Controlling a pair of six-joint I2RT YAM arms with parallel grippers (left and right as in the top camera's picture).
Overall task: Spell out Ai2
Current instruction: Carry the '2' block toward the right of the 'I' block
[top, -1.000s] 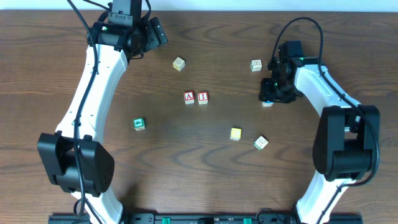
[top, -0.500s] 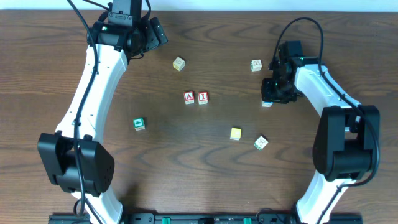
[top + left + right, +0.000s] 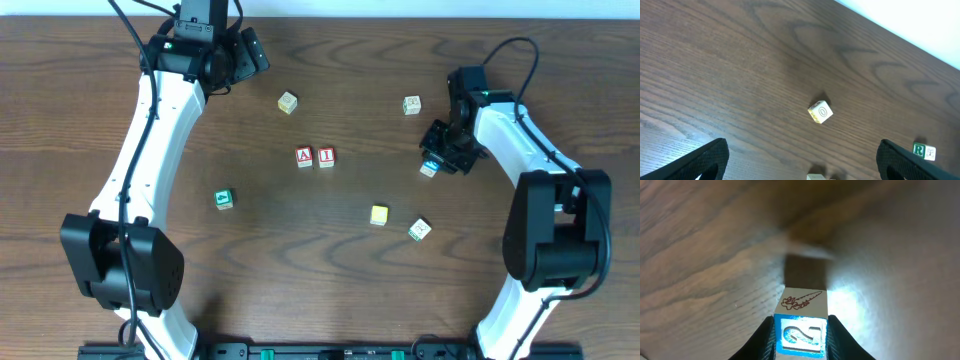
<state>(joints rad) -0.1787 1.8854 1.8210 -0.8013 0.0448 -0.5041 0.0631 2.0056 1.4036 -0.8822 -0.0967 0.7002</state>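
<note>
The right hand (image 3: 436, 160) is narrowed onto the small blue wooden cube bearing a 2 (image 3: 801, 334). In the right wrist view one dark finger (image 3: 764, 336) presses on each side of it, the 2 faces the camera, and the cube's pale upper face shows a small red carrot-like drawing. A square shadow falls on the dark brown wooden worktop (image 3: 330, 290) just beyond the cube, touching it, so the cube seems to rest on the wood. From overhead this cube sits at the tip of the right hand, on the right side of the worktop. It is well apart from the white cube with a red A (image 3: 304, 156) and the white cube with a red I (image 3: 326, 156). Those two lie just beside each other near the middle, A on the left, roughly level with the held cube. The left hand (image 3: 252, 52) hangs at the far left corner with its fingers spread wide and nothing between them. Its wrist view looks down on a cream cube marked with a circle (image 3: 820, 112) and a cube with a green R (image 3: 923, 151). A green cube (image 3: 223, 199) lies left of centre, and a yellow cube (image 3: 378, 214) lies nearer the front, below the held cube.
</note>
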